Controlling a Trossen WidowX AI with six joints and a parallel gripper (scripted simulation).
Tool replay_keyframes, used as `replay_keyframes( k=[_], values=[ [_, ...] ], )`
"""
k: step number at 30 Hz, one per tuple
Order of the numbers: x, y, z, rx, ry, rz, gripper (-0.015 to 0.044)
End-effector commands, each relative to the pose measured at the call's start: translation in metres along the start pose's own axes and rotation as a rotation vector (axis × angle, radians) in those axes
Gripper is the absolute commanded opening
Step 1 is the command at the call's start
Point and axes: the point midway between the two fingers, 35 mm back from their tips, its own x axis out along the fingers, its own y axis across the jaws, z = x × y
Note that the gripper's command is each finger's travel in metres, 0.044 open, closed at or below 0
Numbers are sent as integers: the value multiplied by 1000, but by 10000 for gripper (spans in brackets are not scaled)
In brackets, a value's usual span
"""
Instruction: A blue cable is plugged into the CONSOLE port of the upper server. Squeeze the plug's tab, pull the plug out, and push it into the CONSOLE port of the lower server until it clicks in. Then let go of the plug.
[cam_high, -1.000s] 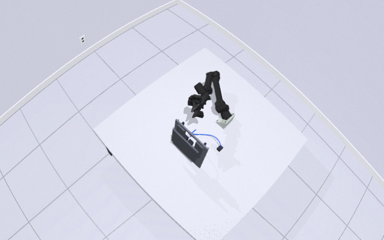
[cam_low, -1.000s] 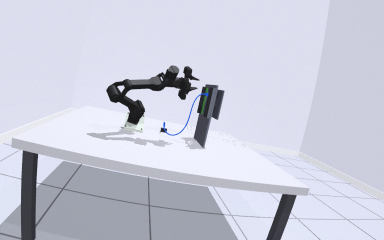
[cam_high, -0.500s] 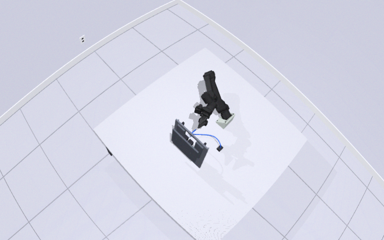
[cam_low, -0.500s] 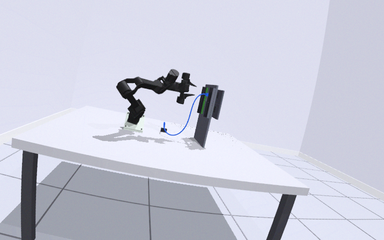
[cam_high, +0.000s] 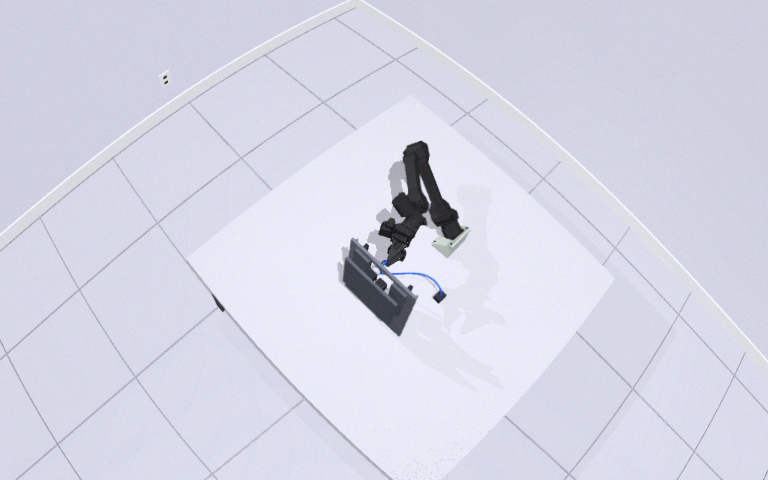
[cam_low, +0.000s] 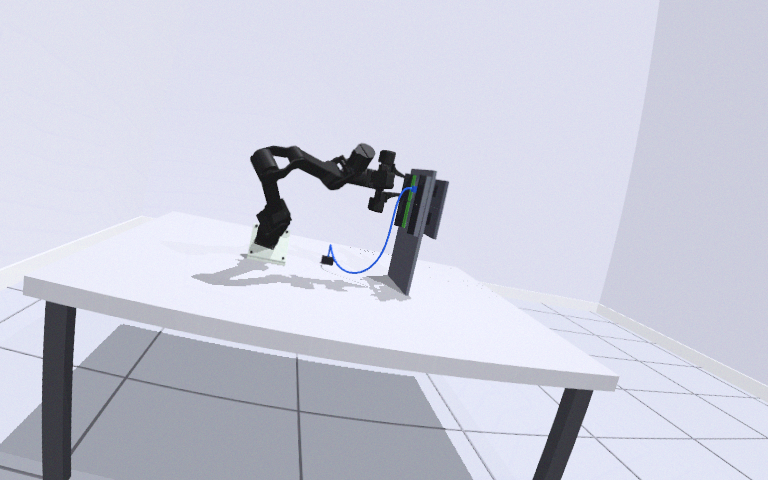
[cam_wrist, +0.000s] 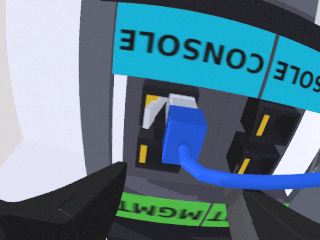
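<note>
Two cyan labels line the top of the wrist view, both upside down: the left one (cam_wrist: 190, 50) reads CONSOLE in full, while the right one (cam_wrist: 300, 75) runs off the edge with only its last letters showing. Down below, it's green: an inverted MGMT label (cam_wrist: 162, 208), its left end tucked behind a finger, and a neighbouring green label (cam_wrist: 218, 215) so covered by the other finger that only a scrap of lettering shows.

And right in the middle, there's the blue plug (cam_wrist: 184, 135), at the upper-left port beneath the full CONSOLE label, its pale front end partly hidden by its own blue body. How deep it sits is hard to make out, and which server this is, upper or lower, I cannot tell. A light grey angled piece (cam_wrist: 151, 114) juts out on its left. The blue cable (cam_high: 421, 275) (cam_low: 388, 240) (cam_wrist: 250, 180) crosses to the right edge of the wrist view and is cut off there.

The gripper (cam_high: 394, 259) (cam_low: 402, 185) (cam_wrist: 178, 179) is right up at the ports, jaws moderately wide, nothing between them, one tip lower left, the other lower right of the plug!

Over in the exterior view, the dark stand (cam_high: 370, 291) (cam_low: 405, 260) rises right of centre, its port labels too small to read. The cable droops from it to a small black block (cam_high: 439, 296) (cam_low: 327, 259) near the middle of the frame.
</note>
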Motion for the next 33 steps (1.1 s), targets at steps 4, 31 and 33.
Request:
replay_keyframes(
  k=[4, 31, 33],
  values=[
    [11, 3, 5, -3, -4, 5, 239],
    [53, 2, 17, -3, -6, 8, 239],
    [55, 2, 18, -3, -7, 8, 239]
  ],
)
